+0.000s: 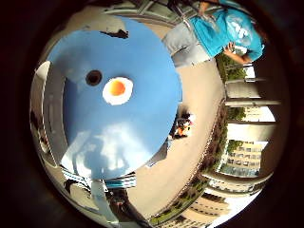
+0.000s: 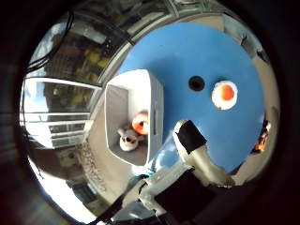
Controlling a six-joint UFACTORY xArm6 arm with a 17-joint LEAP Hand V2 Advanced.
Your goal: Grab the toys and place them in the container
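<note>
A fried-egg toy, white with an orange yolk, lies on the round blue table beside the table's dark centre hole. A white rectangular container stands at the table's edge; inside it lie an orange toy and a small white toy. My right hand shows as a white finger with a black tip, bent and curving over the blue table between the container and the egg. It holds nothing and touches no toy.
The table stands outdoors on a paved yard with buildings and hedges around. A person in a teal shirt stands beyond the table's far side. Some small orange and white things lie on the ground past the table's rim.
</note>
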